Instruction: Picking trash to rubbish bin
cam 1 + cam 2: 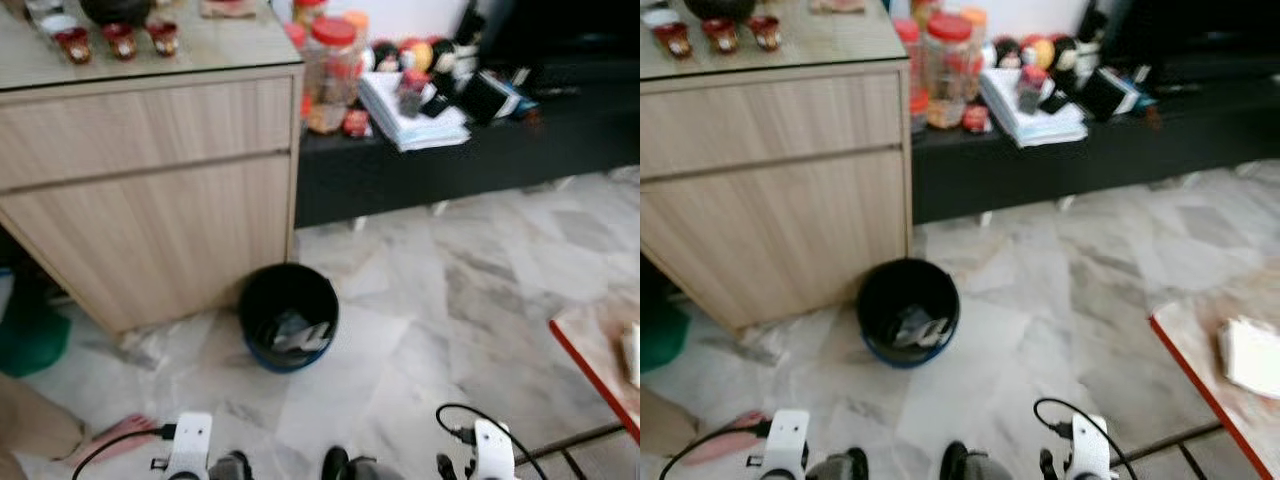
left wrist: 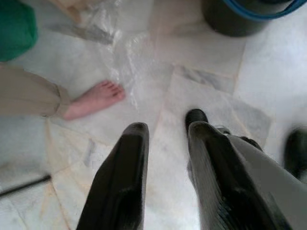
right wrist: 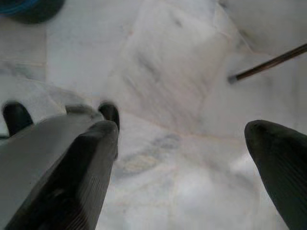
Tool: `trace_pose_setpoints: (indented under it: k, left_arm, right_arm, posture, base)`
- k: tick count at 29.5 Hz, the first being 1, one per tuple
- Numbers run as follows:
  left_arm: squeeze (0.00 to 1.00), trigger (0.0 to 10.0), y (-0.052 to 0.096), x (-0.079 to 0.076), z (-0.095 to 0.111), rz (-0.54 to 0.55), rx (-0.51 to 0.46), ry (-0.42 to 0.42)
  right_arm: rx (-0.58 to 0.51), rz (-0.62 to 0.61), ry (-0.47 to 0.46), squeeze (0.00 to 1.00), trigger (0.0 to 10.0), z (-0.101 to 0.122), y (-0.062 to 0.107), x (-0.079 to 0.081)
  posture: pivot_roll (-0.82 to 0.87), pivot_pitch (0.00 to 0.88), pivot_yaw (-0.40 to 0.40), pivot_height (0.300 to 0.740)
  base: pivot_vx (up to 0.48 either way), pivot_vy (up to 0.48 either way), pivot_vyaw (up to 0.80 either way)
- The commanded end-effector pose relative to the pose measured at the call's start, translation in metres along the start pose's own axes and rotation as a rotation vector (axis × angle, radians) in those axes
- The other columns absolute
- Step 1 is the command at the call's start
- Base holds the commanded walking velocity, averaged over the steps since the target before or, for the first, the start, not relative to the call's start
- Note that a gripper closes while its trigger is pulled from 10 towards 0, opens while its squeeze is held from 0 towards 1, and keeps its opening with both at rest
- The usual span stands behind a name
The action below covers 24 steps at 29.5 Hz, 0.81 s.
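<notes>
I'm looking down at the marble floor [image 1: 450, 300], and the rubbish bin [image 1: 288, 316] is sitting at about 12 o'clock from me, just beside the front corner of the wooden cabinet [image 1: 150, 190], with crumpled trash [image 1: 298, 335] lying inside it. My left gripper [image 2: 165, 143] is hanging high over the tiles, jaws parted only a little and gripping nothing; the bin's blue-rimmed wall [image 2: 249, 14] is lying well beyond its tips, near 1 o'clock. A person's bare foot [image 2: 96, 98] is resting on the floor at 10 o'clock of those jaws, beside a clear plastic sheet [image 2: 120, 52]. My right gripper [image 3: 182, 129] is hovering with jaws spread wide, empty. A red-edged bench [image 1: 1225, 370] is showing at 3 o'clock.
</notes>
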<state>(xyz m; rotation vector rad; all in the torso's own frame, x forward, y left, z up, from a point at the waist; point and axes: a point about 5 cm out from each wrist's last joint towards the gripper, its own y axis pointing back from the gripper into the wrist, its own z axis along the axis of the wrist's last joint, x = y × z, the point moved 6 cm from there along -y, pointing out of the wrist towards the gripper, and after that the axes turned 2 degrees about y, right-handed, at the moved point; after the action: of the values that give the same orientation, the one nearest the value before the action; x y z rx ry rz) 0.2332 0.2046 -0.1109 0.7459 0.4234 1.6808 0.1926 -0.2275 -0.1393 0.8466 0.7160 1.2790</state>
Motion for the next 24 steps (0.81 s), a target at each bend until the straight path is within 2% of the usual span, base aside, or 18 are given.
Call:
trace_pose_setpoints:
  k: [1,16,24]
  left_arm:
    - [0.0,10.0,0.0078,-0.0083,-0.0229,-0.019,0.072,0.002]
    - [0.0,10.0,0.0093,-0.0124,-0.0253,-0.022,0.081,0.007]
    - [0.0,10.0,0.0103,-0.0135,-0.0308,-0.012,0.114,-0.018]
  right_arm:
    - [-0.009,-0.013,-0.004,0.0,10.0,0.005,0.0001,-0.0053]
    - [-0.015,-0.015,0.004,0.0,10.0,0.0076,0.0001,-0.0071]
    - [-0.021,-0.021,0.004,0.0,10.0,0.0097,0.0001,-0.0086]
  posture:
    - [0.05,0.205,-0.122,0.74]
    - [0.04,0.202,-0.134,0.74]
    - [0.03,0.185,-0.142,0.74]
  base:
    - [-0.262,0.0,0.0]
    - [-0.262,0.0,0.0]
    - [0.0,0.0,0.0]
